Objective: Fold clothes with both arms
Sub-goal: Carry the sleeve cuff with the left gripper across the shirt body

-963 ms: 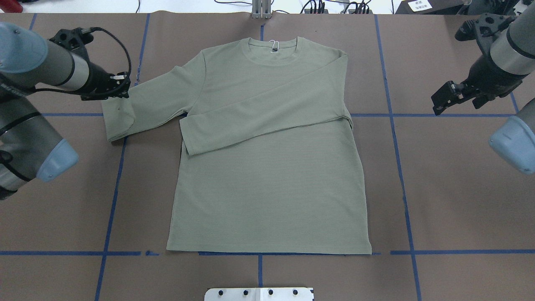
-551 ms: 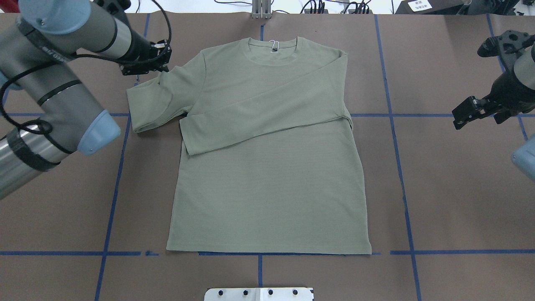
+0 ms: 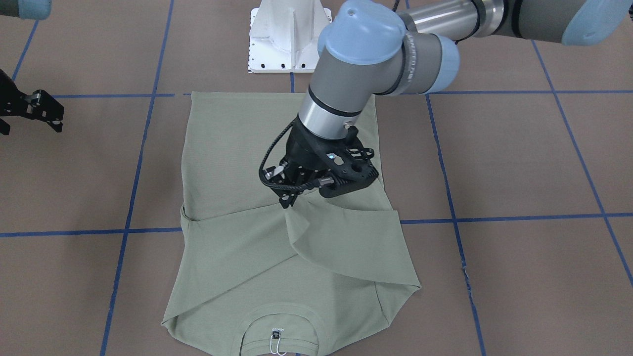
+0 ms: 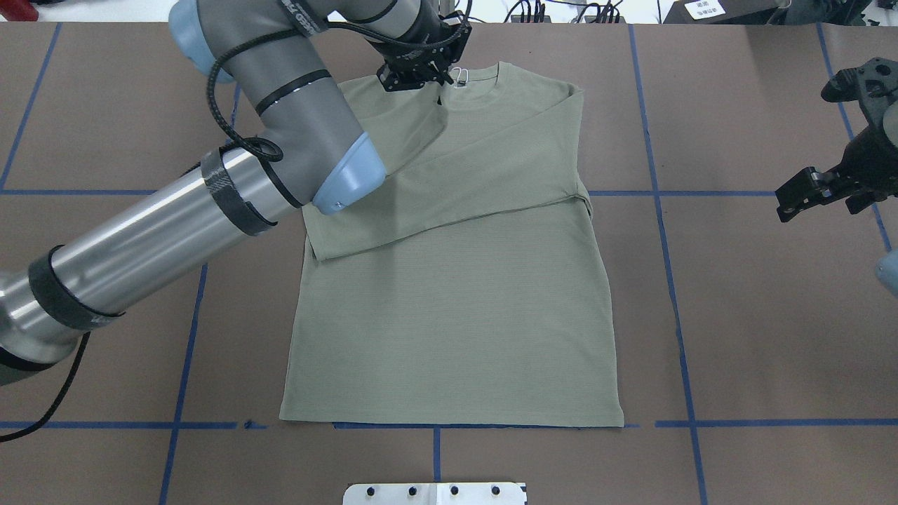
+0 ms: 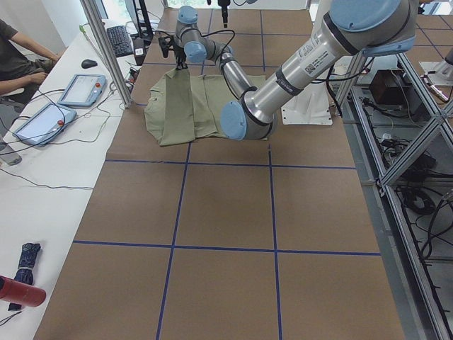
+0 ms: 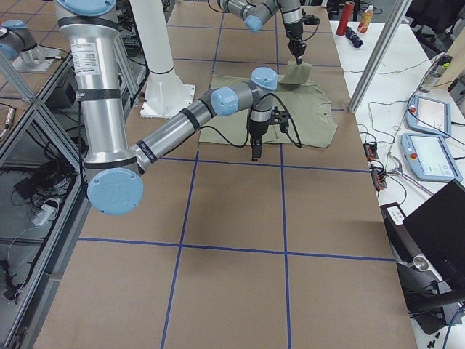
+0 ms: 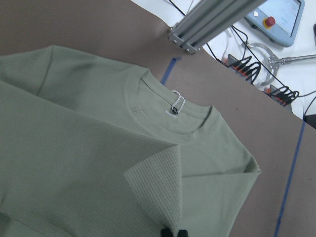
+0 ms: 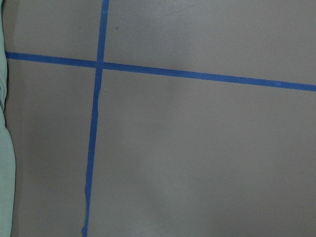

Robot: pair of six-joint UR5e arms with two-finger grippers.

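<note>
Shirt (image 4: 456, 308) of sage green lies flat in the middle of the overhead view on the brown table (image 4: 736, 315), with its collar (image 7: 170, 121) at the top and its hem along a blue tape line (image 4: 119, 424) at the bottom. One sleeve (image 4: 449, 189) is folded across the chest, slanting from the upper right shoulder down to the lower left. The left gripper (image 3: 288, 201) is clamped on the cuff of the other sleeve (image 3: 346, 242) and holds it up over the chest, near the collar. That sleeve slopes down from the closed fingertips (image 7: 173, 232) to its shoulder. The right gripper (image 4: 817, 202) hangs at the right edge of the overhead view, well apart from the shirt, its fingers spread and holding nothing. Its wrist camera shows bare table, crossed tape and a sliver of green cloth at the left edge.
</note>
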